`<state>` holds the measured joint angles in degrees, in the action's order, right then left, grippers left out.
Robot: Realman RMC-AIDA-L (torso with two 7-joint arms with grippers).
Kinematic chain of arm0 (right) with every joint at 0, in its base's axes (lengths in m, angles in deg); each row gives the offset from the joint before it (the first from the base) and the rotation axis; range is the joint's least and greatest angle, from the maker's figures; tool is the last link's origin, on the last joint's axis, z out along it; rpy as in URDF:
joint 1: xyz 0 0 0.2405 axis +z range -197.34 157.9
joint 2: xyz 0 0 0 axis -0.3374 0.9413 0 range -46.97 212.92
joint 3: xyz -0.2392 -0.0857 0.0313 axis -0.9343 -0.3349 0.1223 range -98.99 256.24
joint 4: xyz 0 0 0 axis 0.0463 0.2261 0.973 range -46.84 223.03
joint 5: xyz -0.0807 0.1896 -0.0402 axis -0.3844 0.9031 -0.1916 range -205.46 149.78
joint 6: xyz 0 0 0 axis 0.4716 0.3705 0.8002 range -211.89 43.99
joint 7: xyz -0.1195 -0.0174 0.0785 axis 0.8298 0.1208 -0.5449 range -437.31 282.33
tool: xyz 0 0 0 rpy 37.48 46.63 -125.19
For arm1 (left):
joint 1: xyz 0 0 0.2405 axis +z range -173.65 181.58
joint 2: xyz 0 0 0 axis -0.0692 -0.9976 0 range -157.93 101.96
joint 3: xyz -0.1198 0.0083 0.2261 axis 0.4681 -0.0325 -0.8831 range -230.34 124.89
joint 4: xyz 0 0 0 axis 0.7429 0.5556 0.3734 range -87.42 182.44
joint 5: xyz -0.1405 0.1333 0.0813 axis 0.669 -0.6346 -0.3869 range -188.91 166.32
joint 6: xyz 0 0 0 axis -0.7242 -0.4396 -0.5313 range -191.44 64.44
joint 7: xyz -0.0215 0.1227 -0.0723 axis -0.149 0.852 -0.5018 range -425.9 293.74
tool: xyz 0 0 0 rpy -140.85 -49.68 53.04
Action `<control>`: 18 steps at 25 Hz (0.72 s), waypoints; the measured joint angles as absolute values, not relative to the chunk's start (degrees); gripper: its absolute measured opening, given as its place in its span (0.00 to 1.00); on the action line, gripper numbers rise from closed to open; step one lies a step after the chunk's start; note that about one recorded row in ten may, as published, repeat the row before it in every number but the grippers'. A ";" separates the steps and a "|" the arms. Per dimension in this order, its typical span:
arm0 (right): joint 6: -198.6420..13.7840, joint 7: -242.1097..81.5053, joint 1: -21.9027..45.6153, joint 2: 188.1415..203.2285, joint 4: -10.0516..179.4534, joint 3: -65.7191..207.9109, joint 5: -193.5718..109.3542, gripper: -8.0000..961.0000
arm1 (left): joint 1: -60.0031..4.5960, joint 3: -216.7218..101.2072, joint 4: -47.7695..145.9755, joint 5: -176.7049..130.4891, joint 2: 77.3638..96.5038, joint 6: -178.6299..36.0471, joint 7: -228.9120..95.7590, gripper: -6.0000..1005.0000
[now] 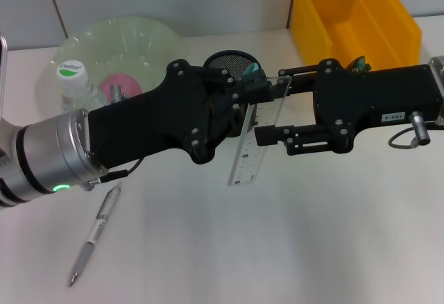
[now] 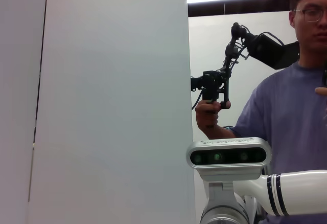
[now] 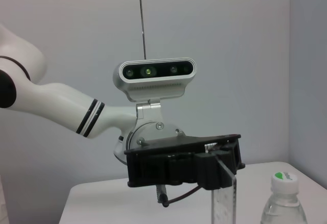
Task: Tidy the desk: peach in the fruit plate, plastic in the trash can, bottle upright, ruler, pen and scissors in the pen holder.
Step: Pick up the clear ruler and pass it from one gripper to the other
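Note:
A clear ruler (image 1: 246,155) hangs on edge over the middle of the desk, with my left gripper (image 1: 250,96) shut on its upper end. The right wrist view shows the same ruler (image 3: 225,198) hanging down from that gripper (image 3: 212,170). My right gripper (image 1: 270,106) faces it from the right, open, with one finger on each side of the ruler. Just behind stands the black mesh pen holder (image 1: 229,61), with teal scissors handles (image 1: 252,70) at its rim. The pen (image 1: 97,231) lies at the front left. The bottle (image 1: 73,85) stands upright beside the peach (image 1: 118,85) in the green fruit plate (image 1: 139,33).
The yellow trash can (image 1: 354,19) stands at the back right, with a small greenish scrap (image 1: 359,64) at its near edge. The left wrist view shows a person (image 2: 286,111) holding a hand-held rig in front of a wall panel (image 2: 112,101).

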<state>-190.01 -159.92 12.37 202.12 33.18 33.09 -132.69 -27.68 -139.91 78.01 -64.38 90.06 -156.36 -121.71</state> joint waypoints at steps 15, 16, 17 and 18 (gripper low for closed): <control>-189.29 -161.05 13.51 202.12 34.05 30.89 -132.68 0.54 | -27.50 -139.87 78.01 -64.38 90.06 -156.50 -121.72 0.02; -189.06 -161.23 13.51 202.10 34.04 30.90 -132.68 0.53 | -27.49 -139.79 78.01 -64.38 90.06 -156.52 -121.72 0.02; -188.93 -161.31 13.51 202.08 34.04 30.90 -132.67 0.52 | -27.47 -139.72 78.01 -64.38 90.05 -156.57 -121.72 0.02; -188.85 -161.37 13.51 202.06 34.04 30.90 -132.67 0.51 | -27.45 -139.65 78.01 -64.38 90.05 -156.66 -121.72 0.02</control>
<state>-188.85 -161.37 13.51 202.06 34.04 30.90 -132.67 -27.45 -139.65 78.01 -64.38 90.05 -156.66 -121.72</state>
